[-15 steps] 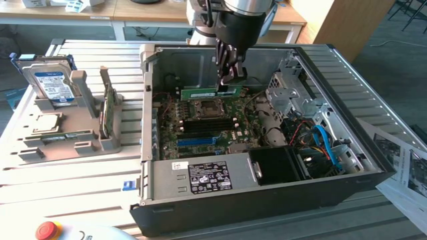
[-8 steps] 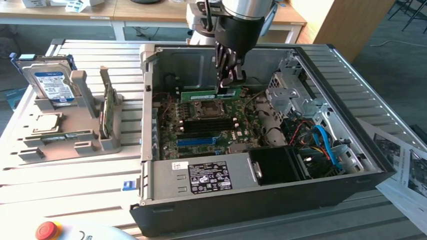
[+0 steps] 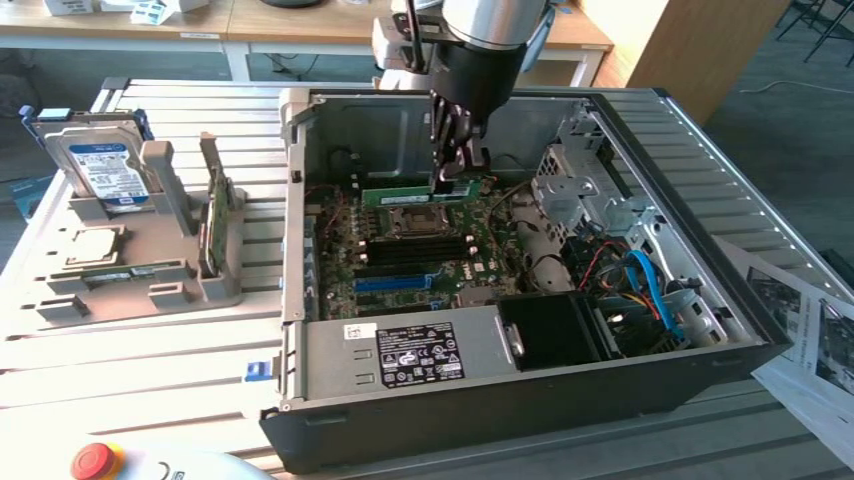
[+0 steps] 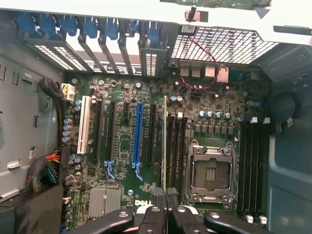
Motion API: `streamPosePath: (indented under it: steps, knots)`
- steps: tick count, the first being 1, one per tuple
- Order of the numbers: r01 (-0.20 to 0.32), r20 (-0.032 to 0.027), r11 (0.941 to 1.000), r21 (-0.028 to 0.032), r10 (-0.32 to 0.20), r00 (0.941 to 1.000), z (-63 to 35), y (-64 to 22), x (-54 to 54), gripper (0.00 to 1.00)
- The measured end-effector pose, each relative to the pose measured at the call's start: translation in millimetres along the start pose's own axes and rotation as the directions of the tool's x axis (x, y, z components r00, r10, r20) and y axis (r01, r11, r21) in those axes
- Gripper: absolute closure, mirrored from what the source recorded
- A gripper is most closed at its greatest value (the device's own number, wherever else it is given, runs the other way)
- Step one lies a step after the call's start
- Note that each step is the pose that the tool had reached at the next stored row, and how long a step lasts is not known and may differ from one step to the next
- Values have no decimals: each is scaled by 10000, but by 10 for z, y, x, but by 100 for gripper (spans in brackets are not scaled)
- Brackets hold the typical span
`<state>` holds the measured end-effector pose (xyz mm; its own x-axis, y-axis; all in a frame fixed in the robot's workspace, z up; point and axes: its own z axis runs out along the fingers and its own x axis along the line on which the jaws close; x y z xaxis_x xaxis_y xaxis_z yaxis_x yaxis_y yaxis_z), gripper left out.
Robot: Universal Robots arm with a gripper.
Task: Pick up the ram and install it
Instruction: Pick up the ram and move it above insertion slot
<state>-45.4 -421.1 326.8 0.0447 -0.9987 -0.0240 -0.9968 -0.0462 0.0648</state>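
The ram point(image 3: 400, 195), thin and green, hangs level on edge in the hand point(image 3: 461, 176).

Slatted table point(image 3: 134, 360): open computer case point(image 3: 534, 412), grey parts rack point(image 3: 200, 290), papers point(image 3: 801, 300).

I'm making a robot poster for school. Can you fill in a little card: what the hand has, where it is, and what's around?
hand: the hand is shut on the ram
where: down inside the open computer case
ram: green stick, on edge, next to the black slots by the processor socket
pushed in: cannot tell
outside the case: hard drive in a grey holder, at the exterior view's left
also: red button
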Motion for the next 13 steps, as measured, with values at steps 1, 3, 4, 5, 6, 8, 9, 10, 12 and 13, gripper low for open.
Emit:
streamPosePath:
  steps: [1, 3, 4, 5, 6, 8, 9, 10, 12, 13]
  knots:
    - [-3, 1, 10000, 1, 3, 10000, 14, -1, 0, 88]
    - [-11, -1, 10000, 0, 11, 10000, 48, -3, 1, 88]
    - [-13, 0, 10000, 0, 13, 10000, 63, -4, 1, 88]
    - [-16, 0, 10000, 1, 16, 10000, 79, -5, 2, 88]
    - [-20, 0, 10000, 0, 20, 10000, 94, -6, 2, 88]
    - [-27, 0, 10000, 1, 27, 10000, 119, -8, 3, 88]
    - [-30, 1, 10000, 1, 30, 10000, 130, -8, 3, 88]
    - [-32, 0, 10000, 1, 32, 10000, 140, -9, 4, 88]
    - [-38, 1, 10000, 1, 38, 10000, 161, -10, 4, 88]
    - [-42, 1, 10000, 2, 42, 10000, 172, -11, 4, 88]
